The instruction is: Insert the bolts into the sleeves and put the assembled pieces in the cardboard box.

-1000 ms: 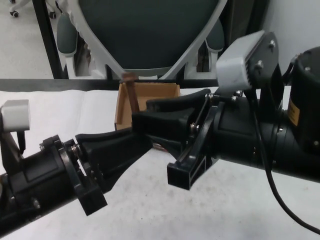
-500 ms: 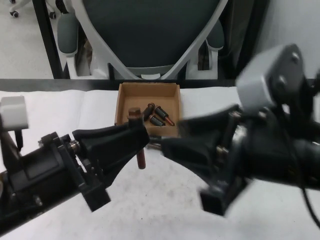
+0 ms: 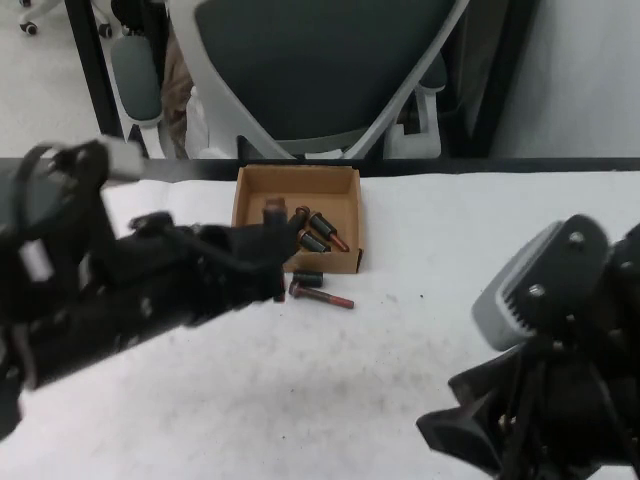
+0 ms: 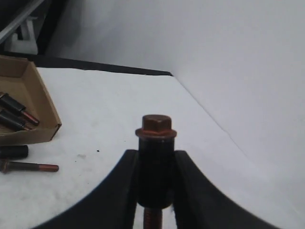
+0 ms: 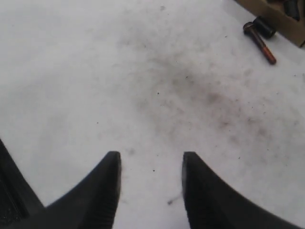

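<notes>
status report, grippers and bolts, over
Left gripper shut on assembled piece, near cardboard box. Right gripper open, over bench. Loose bolt and sleeve outside box.

1. My pincer [image 5: 151, 157] hangs over the white tabletop [image 5: 95, 71], its two black fingers [image 5: 107, 191] standing apart.
2. Grey smudges [image 5: 200, 90] mark the cloth ahead of me.
3. Farther off, a loose bolt [image 5: 259, 43] lies flat, its head just beside a black sleeve [image 5: 263, 26].
4. The sleeve sits against a cardboard box [image 5: 267, 12] side.
</notes>
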Controlling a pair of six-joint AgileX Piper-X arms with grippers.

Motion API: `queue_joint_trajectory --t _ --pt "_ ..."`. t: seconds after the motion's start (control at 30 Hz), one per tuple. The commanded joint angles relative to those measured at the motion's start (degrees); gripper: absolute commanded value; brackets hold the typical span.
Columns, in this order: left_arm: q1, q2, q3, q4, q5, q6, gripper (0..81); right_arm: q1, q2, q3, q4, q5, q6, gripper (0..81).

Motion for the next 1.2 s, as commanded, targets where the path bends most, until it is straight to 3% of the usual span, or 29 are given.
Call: queue_joint_trajectory --t 0.0,0.2,0.4,0.83,1.17 --pt "0.9 1.74 -2.95 1.09 -1.12 -0.56 0.8 -1.47 3.25 0.02 1.39 -3.8 -0.01 40.3" --pt "4.91 10.66 -12.7 10.65 -0.47 0.34 0.8 -5.2 8.25 -0.48 2.87 -8.65 -1.24 40.3" --pt "7.38 19.44 -21.91 18.14 0.74 3.94 0.8 -8.36 13.87 -4.9 7.32 -9.22 -9.16 40.3" --pt "8.91 37.9 -40.72 29.56 -0.73 12.02 0.8 -16.13 29.87 -18.81 9.99 -9.06 -20.81 40.3" --pt "10.95 48.5 -50.69 29.77 -2.2 16.71 0.8 -19.65 44.83 -32.12 11.35 -8.38 -27.51 40.3"
